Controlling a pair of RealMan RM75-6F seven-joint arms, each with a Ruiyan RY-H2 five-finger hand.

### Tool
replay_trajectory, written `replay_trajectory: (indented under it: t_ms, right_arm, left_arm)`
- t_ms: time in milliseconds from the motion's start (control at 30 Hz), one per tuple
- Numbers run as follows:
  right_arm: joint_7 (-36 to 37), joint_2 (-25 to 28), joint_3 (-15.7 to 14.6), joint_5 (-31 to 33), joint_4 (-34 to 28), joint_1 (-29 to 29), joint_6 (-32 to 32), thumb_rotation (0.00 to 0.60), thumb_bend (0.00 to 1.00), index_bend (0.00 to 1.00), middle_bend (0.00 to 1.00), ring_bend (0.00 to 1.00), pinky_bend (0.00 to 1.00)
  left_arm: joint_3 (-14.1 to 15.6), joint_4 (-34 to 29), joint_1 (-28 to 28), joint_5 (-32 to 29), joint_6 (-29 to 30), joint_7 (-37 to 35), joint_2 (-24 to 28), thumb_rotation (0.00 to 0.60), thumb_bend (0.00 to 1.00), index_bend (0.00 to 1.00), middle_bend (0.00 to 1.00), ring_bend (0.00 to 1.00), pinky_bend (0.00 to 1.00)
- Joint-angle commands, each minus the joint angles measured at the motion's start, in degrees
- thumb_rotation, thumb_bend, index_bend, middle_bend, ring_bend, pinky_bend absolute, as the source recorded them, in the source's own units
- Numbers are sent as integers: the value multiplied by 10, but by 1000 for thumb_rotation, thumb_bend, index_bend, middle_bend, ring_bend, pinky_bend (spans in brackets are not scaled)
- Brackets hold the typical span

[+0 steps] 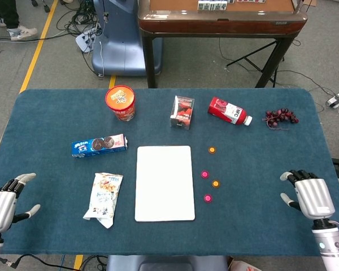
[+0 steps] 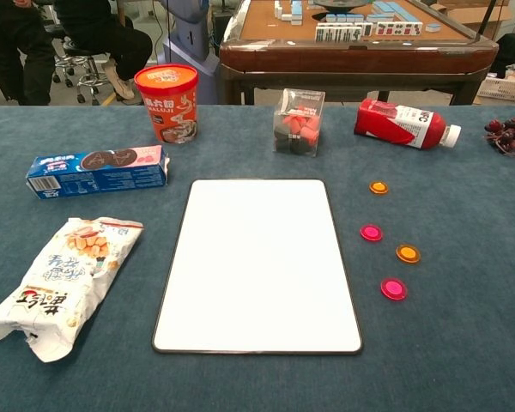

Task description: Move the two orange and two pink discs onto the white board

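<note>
Two orange discs (image 2: 378,187), two pink discs (image 2: 372,233) (all off-board) — one white board (image 2: 257,262)

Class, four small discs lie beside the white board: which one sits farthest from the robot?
The orange disc nearest the red bottle. It lies highest up the table, beyond both pink discs and the other orange disc.

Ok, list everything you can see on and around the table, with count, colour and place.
white board: 1, white, table centre
orange discs: 2, right of board
pink discs: 2, right of board
snack bag: 1, white, left of board
cookie box: 1, blue, far left
snack tub: 1, orange, back left
clear box: 1, back centre
red bottle: 1, lying, back right
grapes: 1 bunch, dark, far right
table: 1, blue cloth
left hand: near left edge, holding nothing
right hand: near right edge, holding nothing
</note>
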Motion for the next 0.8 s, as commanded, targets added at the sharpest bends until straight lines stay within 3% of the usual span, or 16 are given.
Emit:
replay_trajectory:
  t_ms: [33,167,267,467,800]
  right_arm:
    - [-74,3,-1,-10,-29,26,-36,600,131,428,663,678,731]
    - [-135,-3,4,0,-50,54,-81,600,130,428,899,913,919]
    - [-178,-14,12,27,-57,76,-122,600,131,429,994,998,998]
    - [-217,-56,18,61,-39,116,-183,600,131,464,1000,1000,1000]
    - [-203,-108,11,87,-8,149,-231,600,150,475,1000,1000,1000]
  left_arm:
    - [0,-1,1,1,2,-3,2,600,67,263,258,309,534]
    - [0,0,1,-1,1,-9,3,600,67,264,258,309,534]
    - [0,-2,1,-2,-1,-9,5,600,67,264,258,308,534]
    - [1,-4,2,-1,-1,-9,7,600,67,264,258,309,534]
    - [1,-4,3,-3,-1,-17,9,600,67,264,258,308,534]
